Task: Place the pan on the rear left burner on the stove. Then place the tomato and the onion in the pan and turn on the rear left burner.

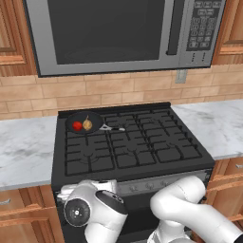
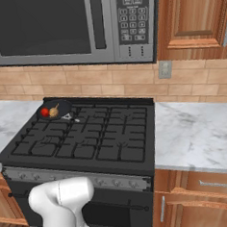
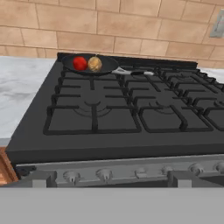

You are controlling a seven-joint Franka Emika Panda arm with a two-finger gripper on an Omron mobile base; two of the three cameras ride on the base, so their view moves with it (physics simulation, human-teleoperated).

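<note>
The black pan (image 1: 95, 120) (image 3: 108, 65) sits on the rear left burner of the stove (image 1: 137, 148) (image 2: 88, 136), its silvery handle (image 3: 131, 71) pointing right. Inside it lie the red tomato (image 1: 77, 126) (image 2: 45, 112) (image 3: 79, 63) on the left and the tan onion (image 1: 88, 125) (image 2: 53, 112) (image 3: 94, 64) beside it. The pan covers that burner's cap. My gripper (image 3: 111, 180) hangs low in front of the stove's front strip, open and holding nothing, its fingertips (image 3: 39, 178) level with the row of knobs (image 3: 104, 174).
A grey microwave (image 1: 118, 33) hangs above the stove. Marble counters flank it on the left (image 1: 23, 147) and right (image 2: 198, 128). Wooden cabinets and drawers (image 2: 208, 194) stand below the counters. The other grates (image 3: 166, 109) carry nothing.
</note>
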